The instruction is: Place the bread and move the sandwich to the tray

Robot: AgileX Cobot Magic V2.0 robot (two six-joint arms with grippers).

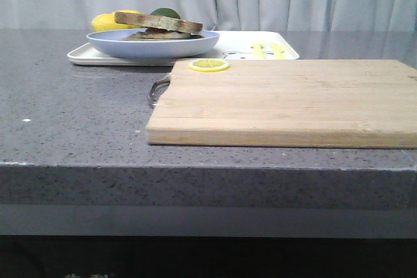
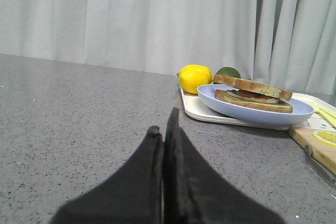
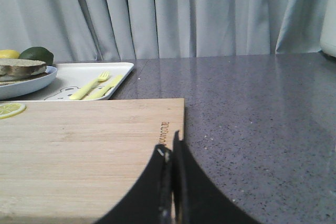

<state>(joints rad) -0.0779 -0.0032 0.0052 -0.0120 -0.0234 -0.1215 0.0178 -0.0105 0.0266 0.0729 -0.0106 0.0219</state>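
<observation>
In the front view we see the grey speckled worktop [image 1: 78, 115] filling the lower half of the frame, with the wooden cutting board [image 1: 293, 99] lying across the centre and right. A lemon slice [image 1: 209, 65] sits on the board's far left corner. Behind the board, in the upper left of the frame, the white tray [image 1: 228, 47] carries the light blue plate [image 1: 153, 43], and on the plate lies the sandwich [image 1: 156, 26], its top bread [image 1: 148, 20] slice tilted over the lower layers. A yellow lemon [image 1: 104, 21] and a green fruit [image 1: 165, 12] show just behind the plate. A yellow fork and knife [image 1: 267, 49] rest on the tray's right part. In the left wrist view our left gripper [image 2: 164, 132] has its fingers pressed together with nothing between them, low over bare worktop. In the right wrist view our right gripper [image 3: 172, 148] is likewise closed and empty, above the near edge of the cutting board.
</observation>
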